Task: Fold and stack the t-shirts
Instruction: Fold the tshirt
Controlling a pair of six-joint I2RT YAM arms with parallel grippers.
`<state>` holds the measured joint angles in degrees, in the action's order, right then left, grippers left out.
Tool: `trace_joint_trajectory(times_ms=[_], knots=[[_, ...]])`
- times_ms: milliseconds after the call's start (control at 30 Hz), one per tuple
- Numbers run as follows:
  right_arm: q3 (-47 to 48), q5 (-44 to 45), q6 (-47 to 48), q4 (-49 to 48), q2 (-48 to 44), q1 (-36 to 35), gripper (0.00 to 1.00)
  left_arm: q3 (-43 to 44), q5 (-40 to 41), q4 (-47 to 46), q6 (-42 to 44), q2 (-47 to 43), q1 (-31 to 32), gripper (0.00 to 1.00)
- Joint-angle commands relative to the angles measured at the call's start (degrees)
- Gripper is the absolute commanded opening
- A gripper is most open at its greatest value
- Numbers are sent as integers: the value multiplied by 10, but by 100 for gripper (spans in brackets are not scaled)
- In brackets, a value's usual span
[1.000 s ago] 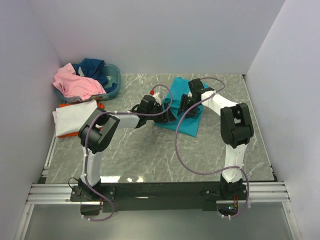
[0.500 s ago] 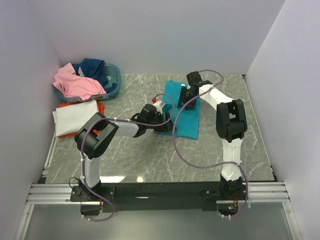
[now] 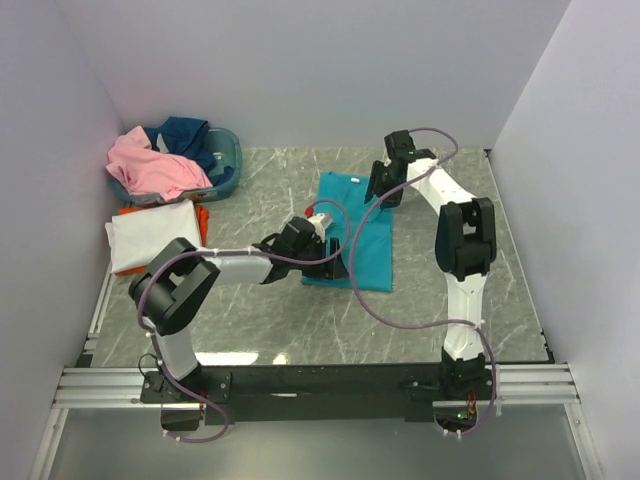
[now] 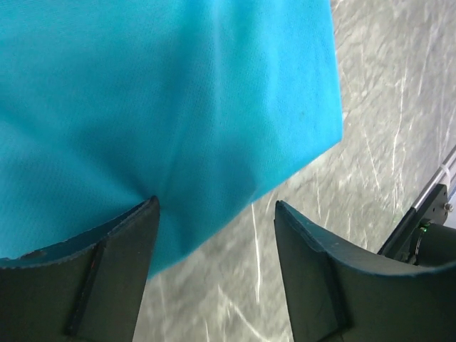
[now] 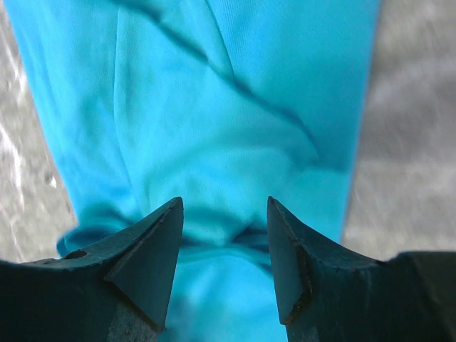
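The teal t-shirt (image 3: 366,240) lies as a long narrow strip on the marble table, running from the back centre toward the front. My left gripper (image 3: 337,263) is open at its near left corner; in the left wrist view the cloth (image 4: 178,92) touches the left finger, and bare table lies between the jaws (image 4: 214,214). My right gripper (image 3: 379,191) is open over the far end, its jaws (image 5: 224,214) straddling a wrinkle in the cloth (image 5: 235,107). A folded white t-shirt (image 3: 150,235) lies on an orange one (image 3: 201,212) at the left. The pink (image 3: 155,165) and navy (image 3: 190,133) t-shirts fill the basket.
The oval blue-grey basket (image 3: 233,160) stands at the back left corner. Walls close in the table on the left, back and right. Purple cables loop from both arms over the table's middle. The metal rail (image 3: 320,385) carrying the arm bases runs along the near edge.
The right gripper has moved toward the back wall and the left gripper toward the front. The teal shirt has gone from a bunched patch to a longer, narrower strip.
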<state>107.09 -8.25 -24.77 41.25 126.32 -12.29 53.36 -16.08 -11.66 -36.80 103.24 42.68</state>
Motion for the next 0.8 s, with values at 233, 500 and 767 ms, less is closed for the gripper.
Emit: trace_joint_trajectory(times_ms=[233, 500, 767], knots=[[-186, -6, 24, -13, -211, 21, 58, 30, 72, 111, 7, -126, 3, 73], [-365, -33, 20, -35, -315, 30, 59, -13, 82, 115, -9, -141, -19, 73], [-512, -70, -2, -60, -423, 28, 58, -41, 75, 131, -21, -145, -51, 73]])
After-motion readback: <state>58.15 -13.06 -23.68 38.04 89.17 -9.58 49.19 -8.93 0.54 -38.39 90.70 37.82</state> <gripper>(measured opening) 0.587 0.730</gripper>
